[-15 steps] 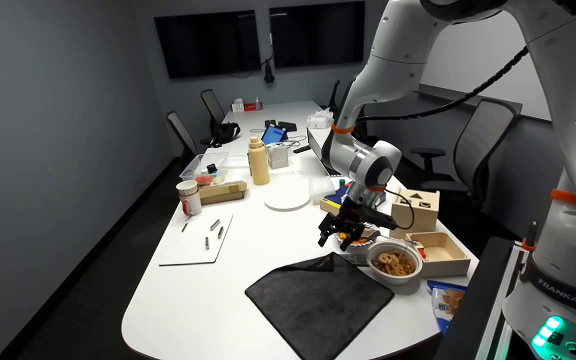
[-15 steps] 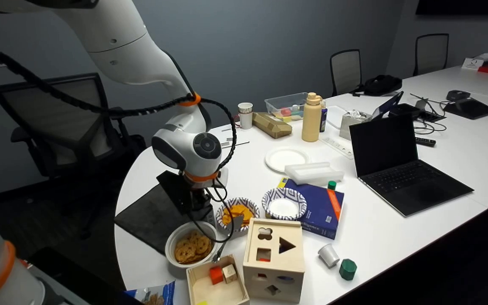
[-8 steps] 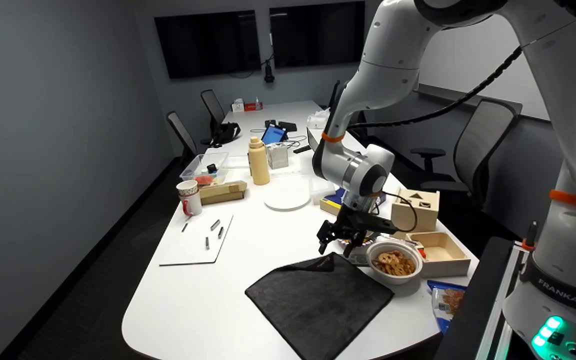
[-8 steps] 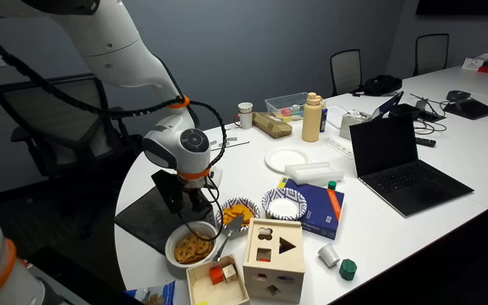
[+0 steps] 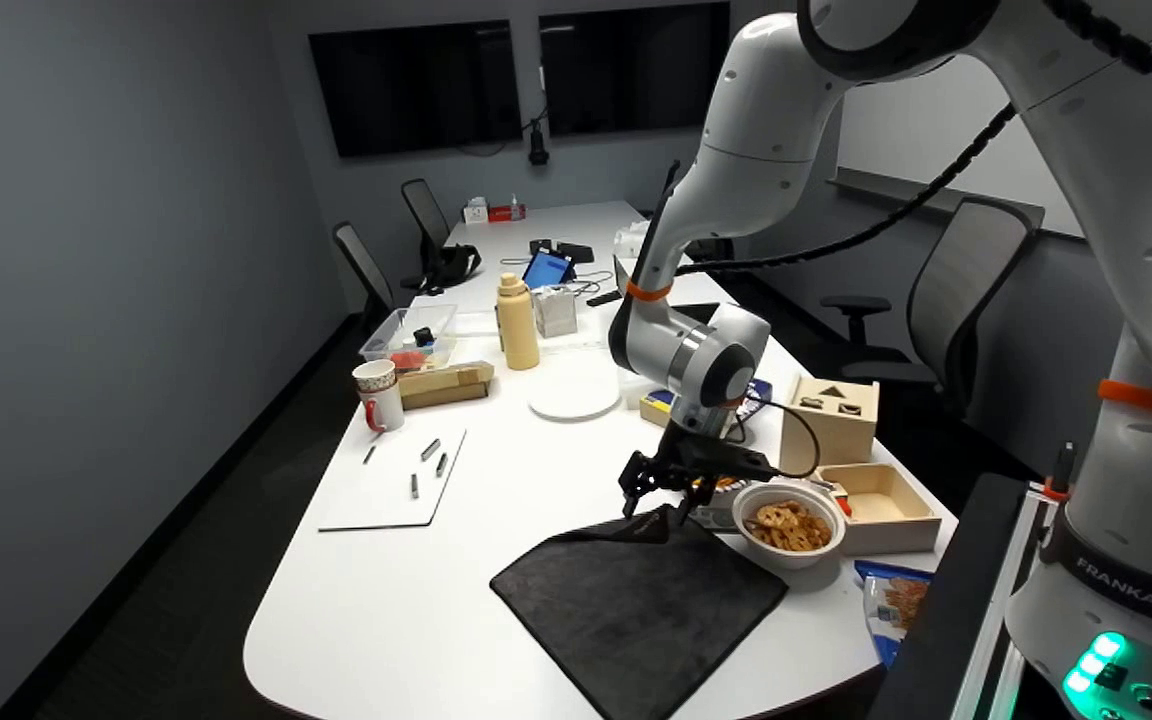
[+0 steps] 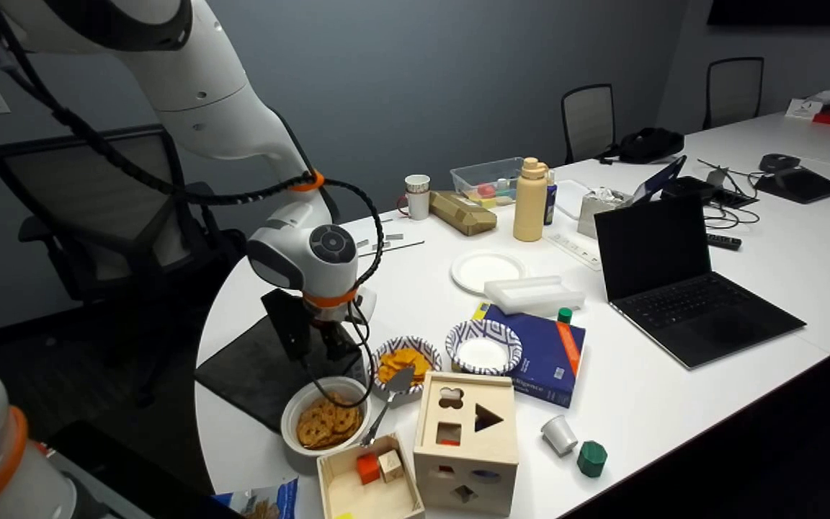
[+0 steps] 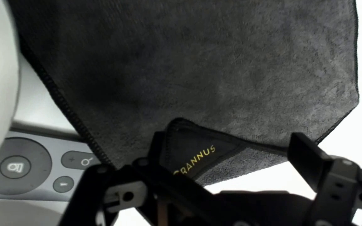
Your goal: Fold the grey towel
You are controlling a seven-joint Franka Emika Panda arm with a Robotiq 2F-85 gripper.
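Two fingers (image 7: 308, 160) of the gripper (image 7: 228, 143) stand wide apart by the grey towel (image 7: 200, 72), its label (image 7: 196, 146) partly hidden, contact unclear.

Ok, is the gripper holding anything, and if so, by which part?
Nothing is held: the gripper is open, fingers apart, with the folded corner of the grey towel showing between them in the wrist view.

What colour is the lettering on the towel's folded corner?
Yellow; the lettering shows best in the wrist view.
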